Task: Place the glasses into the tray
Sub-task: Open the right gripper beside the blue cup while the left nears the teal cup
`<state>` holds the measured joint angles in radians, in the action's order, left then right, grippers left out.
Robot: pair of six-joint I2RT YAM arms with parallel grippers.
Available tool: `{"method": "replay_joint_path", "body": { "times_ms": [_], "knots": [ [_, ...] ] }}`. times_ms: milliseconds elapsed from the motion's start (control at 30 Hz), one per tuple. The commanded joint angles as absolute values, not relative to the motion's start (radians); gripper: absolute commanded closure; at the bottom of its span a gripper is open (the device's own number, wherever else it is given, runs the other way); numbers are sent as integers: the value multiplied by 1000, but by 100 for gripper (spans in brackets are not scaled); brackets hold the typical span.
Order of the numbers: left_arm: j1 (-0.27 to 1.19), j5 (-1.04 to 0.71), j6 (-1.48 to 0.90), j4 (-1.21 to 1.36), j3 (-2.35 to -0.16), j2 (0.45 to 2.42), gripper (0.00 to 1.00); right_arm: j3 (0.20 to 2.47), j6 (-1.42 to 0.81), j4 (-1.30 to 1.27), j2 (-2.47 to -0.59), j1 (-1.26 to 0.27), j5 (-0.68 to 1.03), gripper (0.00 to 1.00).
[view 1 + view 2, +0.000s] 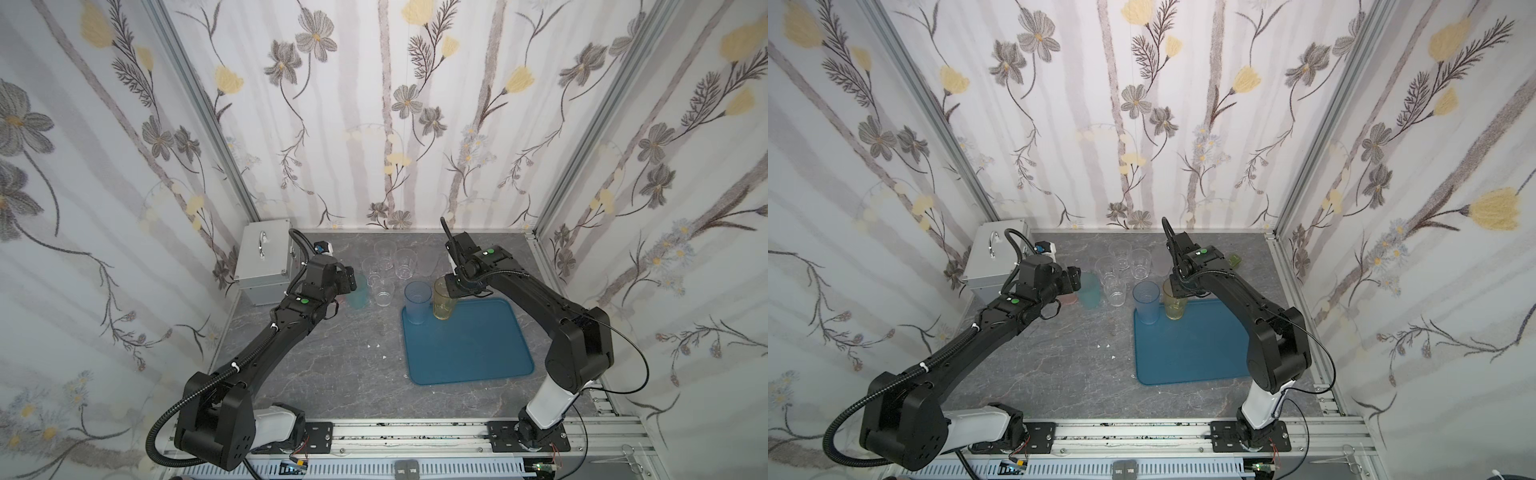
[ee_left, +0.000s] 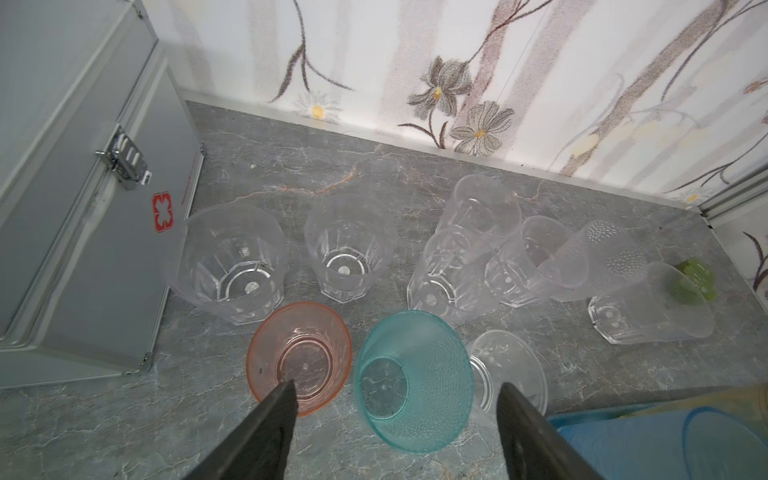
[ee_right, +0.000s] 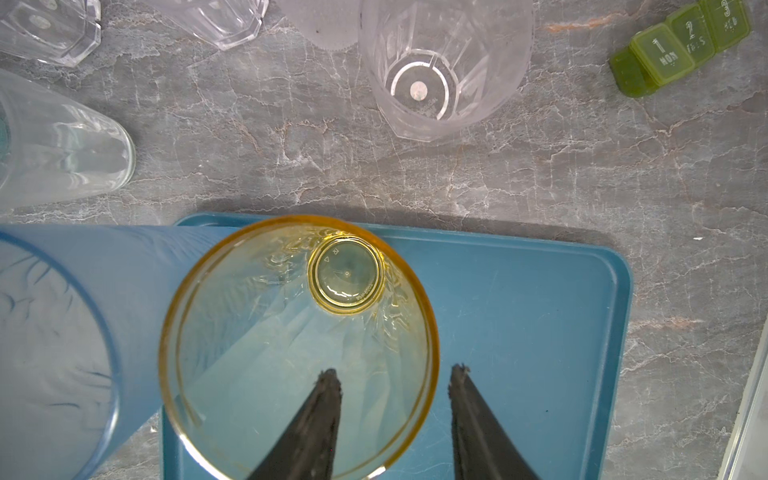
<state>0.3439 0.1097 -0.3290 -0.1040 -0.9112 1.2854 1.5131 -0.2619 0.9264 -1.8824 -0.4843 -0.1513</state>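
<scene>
Right wrist view: the tray (image 3: 519, 332) is lying on the surface (image 3: 457, 178) beneath the right claw (image 3: 394, 372), carrying the blue glass (image 3: 62, 332) and the yellow glass (image 3: 270, 340), both upright. The right claw is standing part open, straddling the yellow rim and gripping nothing. In the left wrist view the left claw (image 2: 395, 388) is gaping wide around the teal glass (image 2: 419, 365) without touching it. The pink glass (image 2: 299, 357) is standing just beside the claw, with clear glasses (image 2: 232, 266) beyond.
</scene>
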Motion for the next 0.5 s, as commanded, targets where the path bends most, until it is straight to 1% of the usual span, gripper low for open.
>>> {"method": "replay_joint_path", "body": {
  "times_ms": [0, 267, 333, 467],
  "knots": [
    [335, 56, -346, -130, -909, 1279, 23, 1506, -268, 895, -1867, -486, -153, 53],
    [331, 48, -350, -138, -913, 1328, 25, 1490, -270, 895, -1840, -486, -156, 48],
    [312, 50, -335, -145, -914, 1340, 26, 1495, -271, 894, -1828, -485, -155, 47],
    [272, 1, -313, -173, -958, 1395, 31, 1513, -273, 892, -1818, -482, -140, 46]
  ]
}}
